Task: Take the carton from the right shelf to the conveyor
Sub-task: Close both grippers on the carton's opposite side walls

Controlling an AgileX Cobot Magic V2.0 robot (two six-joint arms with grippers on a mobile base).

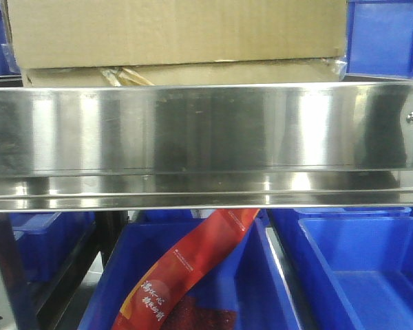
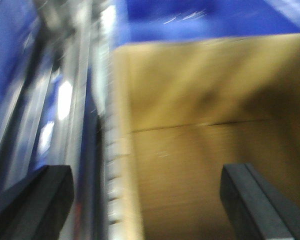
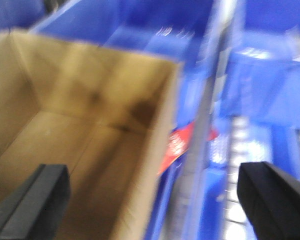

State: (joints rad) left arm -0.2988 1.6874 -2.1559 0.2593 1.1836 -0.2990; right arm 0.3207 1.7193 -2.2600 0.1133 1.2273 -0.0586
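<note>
The carton (image 1: 172, 31) is a brown cardboard box standing on the steel shelf (image 1: 206, 137), filling the top of the front view. The left wrist view looks down into its open inside (image 2: 200, 150); my left gripper (image 2: 147, 200) is open, its jaws standing either side of the carton's left wall. The right wrist view shows the carton's inside (image 3: 80, 130) too; my right gripper (image 3: 152, 200) is open, its jaws either side of the carton's right wall. Both wrist views are blurred. Neither gripper shows in the front view.
Blue bins (image 1: 361, 268) stand under the shelf; one holds a red packet (image 1: 186, 265). More blue bins (image 1: 389, 34) stand beside the carton. A blue bin (image 3: 270, 75) lies right of the carton in the right wrist view.
</note>
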